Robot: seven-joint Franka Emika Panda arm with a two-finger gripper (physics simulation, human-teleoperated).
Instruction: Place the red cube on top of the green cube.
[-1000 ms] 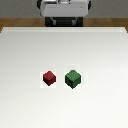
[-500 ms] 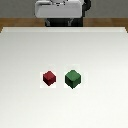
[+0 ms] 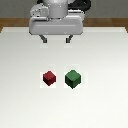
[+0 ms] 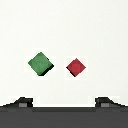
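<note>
Presently the jaws hang spread and empty, well above and behind the cubes; the red cube (image 3: pixel 49 77) sits on the table (image 3: pixel 20 105) just beside the green cube (image 3: pixel 73 78), apart; risk: a skewed descent nudges the green one.

- The red cube (image 3: pixel 49 77) has plain, matt faces with no sheen.
- The green cube (image 3: pixel 72 78) looks equally matt and smooth.
- The table (image 3: pixel 25 105) is a smooth, flat white surface.
- The gripper (image 3: pixel 56 39) body looks like pale grey plastic; its fingers (image 3: pixel 45 39) are dark.
</note>
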